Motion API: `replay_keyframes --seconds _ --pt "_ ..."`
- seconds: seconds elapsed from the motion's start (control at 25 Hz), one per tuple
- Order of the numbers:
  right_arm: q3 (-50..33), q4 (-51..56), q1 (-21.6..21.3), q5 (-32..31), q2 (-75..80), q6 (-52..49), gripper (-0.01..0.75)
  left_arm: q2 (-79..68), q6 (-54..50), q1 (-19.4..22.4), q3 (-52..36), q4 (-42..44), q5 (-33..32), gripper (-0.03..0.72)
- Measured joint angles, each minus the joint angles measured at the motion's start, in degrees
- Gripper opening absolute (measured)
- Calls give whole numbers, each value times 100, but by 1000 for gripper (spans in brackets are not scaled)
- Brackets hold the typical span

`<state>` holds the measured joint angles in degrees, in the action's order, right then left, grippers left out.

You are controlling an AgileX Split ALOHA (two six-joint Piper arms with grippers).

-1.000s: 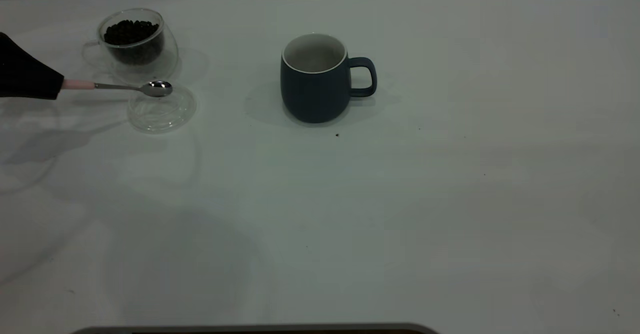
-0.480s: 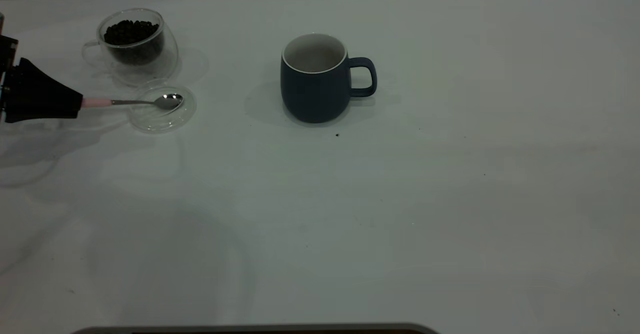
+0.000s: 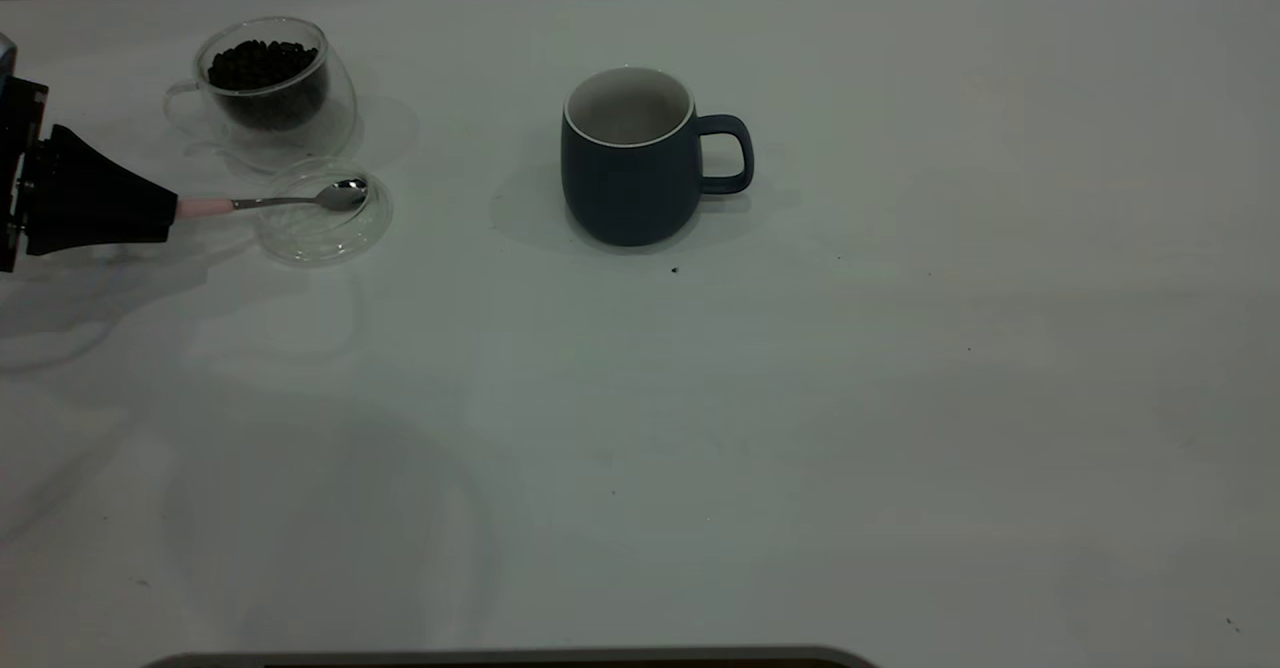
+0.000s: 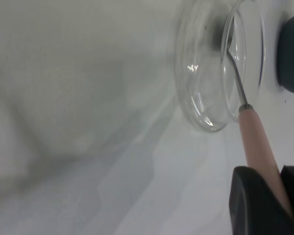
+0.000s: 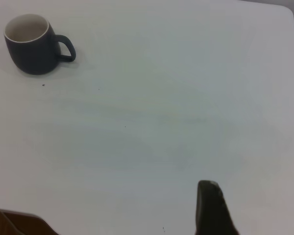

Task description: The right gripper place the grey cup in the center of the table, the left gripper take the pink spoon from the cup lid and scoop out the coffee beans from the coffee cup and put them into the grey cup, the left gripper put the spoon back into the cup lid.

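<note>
Left gripper (image 3: 170, 216) sits way over at the far-left edge of the table, low and pointing right, its black wedge fingers (image 4: 252, 205) clamped together on what it's carrying. Only the fingers and a bit of the wrist block behind them show. Right gripper (image 5: 255, 210) hangs back over the right side, well apart from the left one, fingers spread.

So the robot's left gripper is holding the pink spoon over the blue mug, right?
Not quite. The left gripper holds the pink spoon, but its bowl is over the cup lid, not the grey cup, which stands apart near the table's middle. The exterior view shows this.
</note>
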<state>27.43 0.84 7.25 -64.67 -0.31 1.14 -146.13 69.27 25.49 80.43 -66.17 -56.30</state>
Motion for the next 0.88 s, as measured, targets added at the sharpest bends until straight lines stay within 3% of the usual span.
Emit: replay_keyframes --seconds 0.08,0.32,0.44,0.64,0.88 --pt "0 0 0 0 0 0 462 0 -73 2 0 5 21 179" --pt "0 0 0 0 0 0 462 -2 -325 80 5 5 43 415" --pt "0 0 0 0 0 0 462 -2 -345 216 5 5 38 490" --pt "0 0 0 0 0 0 462 208 -599 574 5 -14 -86 515" --pt "0 0 0 0 0 0 462 1209 -1235 1034 5 -204 -828 512"
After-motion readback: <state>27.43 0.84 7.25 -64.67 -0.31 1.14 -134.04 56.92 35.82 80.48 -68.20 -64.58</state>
